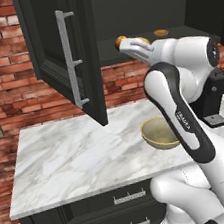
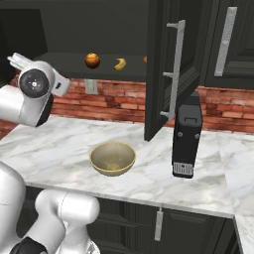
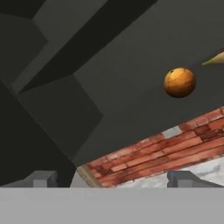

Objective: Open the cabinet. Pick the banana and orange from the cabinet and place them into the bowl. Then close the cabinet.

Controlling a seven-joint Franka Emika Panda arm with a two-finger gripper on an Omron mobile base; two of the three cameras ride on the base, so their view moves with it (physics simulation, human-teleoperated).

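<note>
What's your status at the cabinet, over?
Gripper open, empty, short of the shelf. Cabinet doors open; orange and banana on the shelf; bowl empty on the counter. Nothing between fingertips and orange.

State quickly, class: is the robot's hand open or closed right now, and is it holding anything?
Hand: open, holding nothing; the orange sits untouched on the cabinet shelf ahead.

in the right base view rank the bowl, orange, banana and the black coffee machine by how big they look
1. coffee machine, clearly largest
2. bowl
3. orange and banana look about alike, so no ranking between them. Both sit further back in the cabinet than the bowl, so they may look smaller than they are.
</note>
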